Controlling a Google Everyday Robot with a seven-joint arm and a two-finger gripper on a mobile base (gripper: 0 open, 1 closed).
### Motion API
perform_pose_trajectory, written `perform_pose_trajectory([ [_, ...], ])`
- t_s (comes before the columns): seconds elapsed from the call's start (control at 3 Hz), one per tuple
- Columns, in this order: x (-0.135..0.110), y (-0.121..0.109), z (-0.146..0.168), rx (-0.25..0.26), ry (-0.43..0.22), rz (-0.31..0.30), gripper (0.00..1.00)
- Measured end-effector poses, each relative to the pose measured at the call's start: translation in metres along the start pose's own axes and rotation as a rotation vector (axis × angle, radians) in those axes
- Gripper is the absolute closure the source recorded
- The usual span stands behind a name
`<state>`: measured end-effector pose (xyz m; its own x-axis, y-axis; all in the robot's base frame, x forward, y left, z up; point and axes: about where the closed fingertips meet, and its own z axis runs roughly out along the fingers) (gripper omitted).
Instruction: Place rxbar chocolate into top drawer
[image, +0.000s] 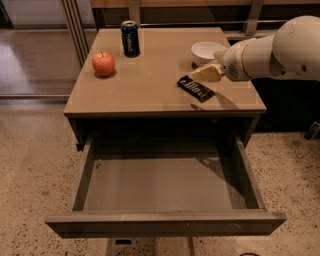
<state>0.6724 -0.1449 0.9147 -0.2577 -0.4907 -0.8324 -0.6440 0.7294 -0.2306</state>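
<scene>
The rxbar chocolate (196, 88), a flat black wrapper with white lettering, lies on the tabletop near the right front. My gripper (202, 74) comes in from the right on a white arm and hovers just above the bar's far end, in front of the white bowl. The top drawer (165, 222) is pulled fully out below the table, with a bare grey inside and nothing in it.
A white bowl (206, 50) stands right behind the gripper. A dark blue soda can (130, 38) stands at the table's back, and a red apple (103, 63) at its left. The tan table (145, 90) stands on speckled floor.
</scene>
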Motion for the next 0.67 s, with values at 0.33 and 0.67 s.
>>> perform_pose_trajectory([
  [0.33,0.0,0.0,0.0,0.0,0.0,0.0,0.24],
  [0.67,0.005,-0.002,0.011,0.016,-0.01,0.007,0.12],
])
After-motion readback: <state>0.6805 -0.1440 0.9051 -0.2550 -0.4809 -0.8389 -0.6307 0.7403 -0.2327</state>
